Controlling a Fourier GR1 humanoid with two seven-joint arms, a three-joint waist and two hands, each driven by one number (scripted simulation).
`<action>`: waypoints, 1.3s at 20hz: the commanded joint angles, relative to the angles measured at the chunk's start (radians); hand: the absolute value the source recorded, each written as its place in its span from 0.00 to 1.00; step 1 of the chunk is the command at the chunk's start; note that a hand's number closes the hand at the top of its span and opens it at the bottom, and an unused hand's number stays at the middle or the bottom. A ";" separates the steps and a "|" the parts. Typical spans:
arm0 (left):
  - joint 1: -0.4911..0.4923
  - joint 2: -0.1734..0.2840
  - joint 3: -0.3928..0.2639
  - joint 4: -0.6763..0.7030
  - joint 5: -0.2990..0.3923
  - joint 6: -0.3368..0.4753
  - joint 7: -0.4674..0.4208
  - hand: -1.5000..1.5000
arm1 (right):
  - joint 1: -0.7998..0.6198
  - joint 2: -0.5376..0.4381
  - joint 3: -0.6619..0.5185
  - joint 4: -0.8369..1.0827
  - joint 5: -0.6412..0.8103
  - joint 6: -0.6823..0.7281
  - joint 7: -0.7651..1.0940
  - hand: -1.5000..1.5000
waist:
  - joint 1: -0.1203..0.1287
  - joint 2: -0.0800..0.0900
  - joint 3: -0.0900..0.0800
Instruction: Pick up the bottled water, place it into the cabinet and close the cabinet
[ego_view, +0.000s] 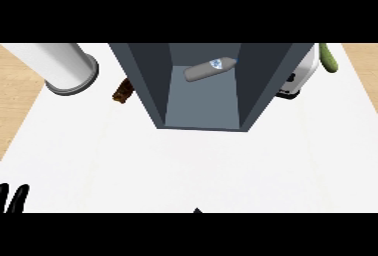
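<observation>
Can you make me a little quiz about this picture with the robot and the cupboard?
1. True or false: the bottled water lies on its side inside the cabinet.
2. What shows at the lower left edge: A) the left robot hand, B) a plate, C) a spoon?
3. Fill in: the white cylinder stands to the ____ of the cabinet.

Key: 1 true; 2 A; 3 left.

A white counter top (184, 165) fills most of the frame. At top centre an open grey cabinet (255, 95) is set on it. A white cylinder (66, 67) is seen upper left, a small brown object (122, 93) beside the cabinet, a green object (329, 57) upper right.
</observation>
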 joint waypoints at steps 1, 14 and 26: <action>0.109 0.021 0.046 0.000 0.056 -0.111 -0.067 0.00 | -0.077 0.140 0.164 -0.009 -0.028 0.004 0.101 1.00 | 0.026 -0.015 -0.007; 0.256 0.052 0.286 0.039 0.212 -0.352 -0.123 0.00 | -0.630 0.200 0.026 0.217 -0.304 -0.291 0.300 1.00 | 0.005 -0.008 -0.003; 0.333 -0.016 0.444 0.038 0.302 -0.480 -0.085 0.00 | -0.896 0.202 -0.360 0.449 -0.601 -0.195 0.288 1.00 | -0.020 -0.008 -0.002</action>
